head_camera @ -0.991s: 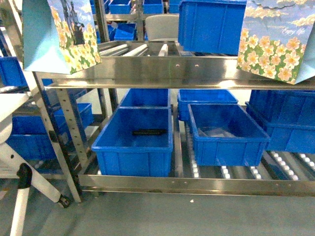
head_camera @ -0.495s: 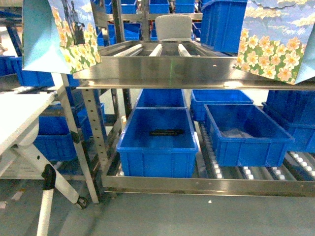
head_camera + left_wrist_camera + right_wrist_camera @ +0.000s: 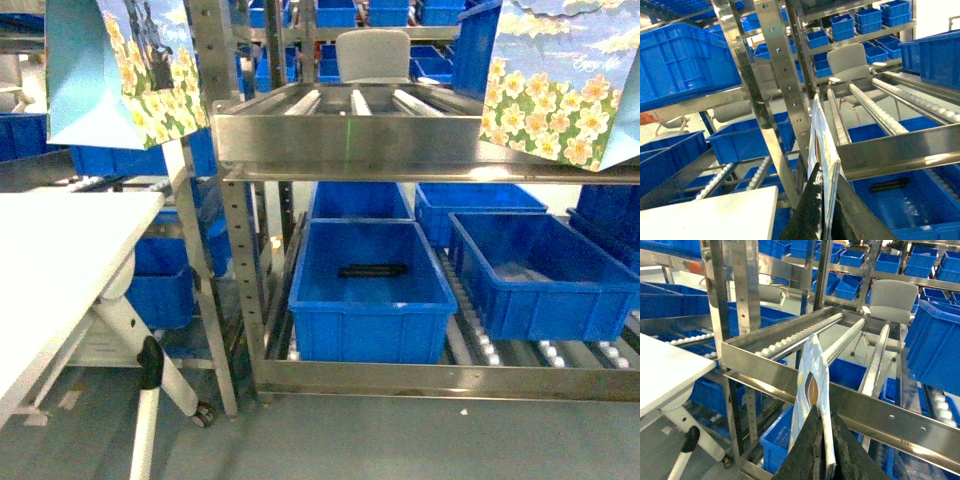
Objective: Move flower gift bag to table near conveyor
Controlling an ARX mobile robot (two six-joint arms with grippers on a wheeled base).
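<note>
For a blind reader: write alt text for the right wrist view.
The right pincer pinches the top edge of a flower gift bag, seen edge-on. Behind it stands the steel conveyor with white rollers and blue bins; the white table is at left.

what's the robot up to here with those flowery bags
It is carrying two flower gift bags, one per arm. The left hand is shut on the top edge of the left gift bag, and the right hand is shut on the right gift bag. Both bags hang in the air in front of the conveyor, a steel roller rack stocked with blue bins. The white table sits at lower left, and neither bag rests on it yet.
</note>
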